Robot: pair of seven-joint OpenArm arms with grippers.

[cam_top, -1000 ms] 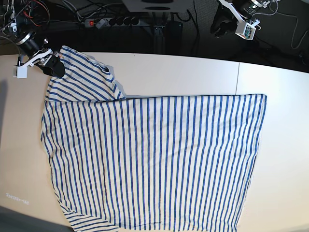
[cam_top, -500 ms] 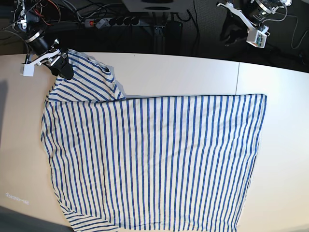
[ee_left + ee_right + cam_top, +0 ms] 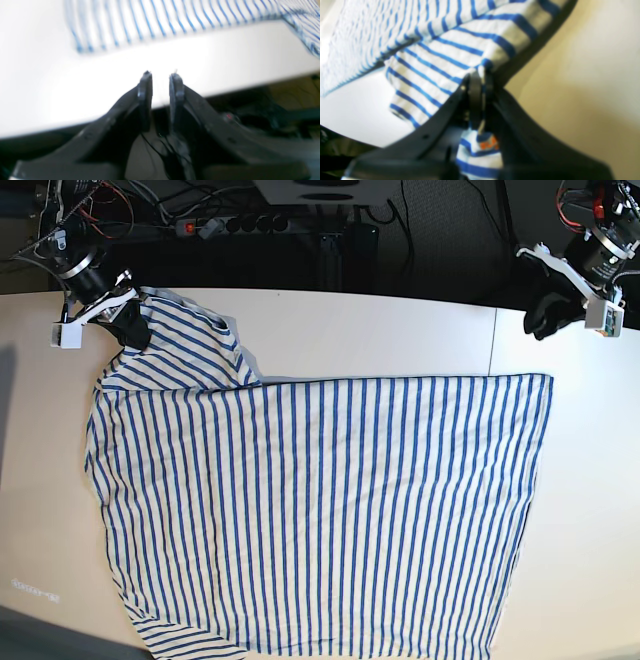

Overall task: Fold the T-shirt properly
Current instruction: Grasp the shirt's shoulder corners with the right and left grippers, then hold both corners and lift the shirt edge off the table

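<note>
Flanking one T-shirt (image 3: 320, 510), two tools.

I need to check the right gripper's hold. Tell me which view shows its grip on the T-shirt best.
The right wrist view: the right gripper is shut on a striped fold of the T-shirt, seen close up. The base view shows it small at the shirt's far corner, the pinch hidden. The left wrist view shows only shirt edges.

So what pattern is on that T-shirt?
Thin blue stripes on cream-white, all over the T-shirt; the base view shows it best.
</note>
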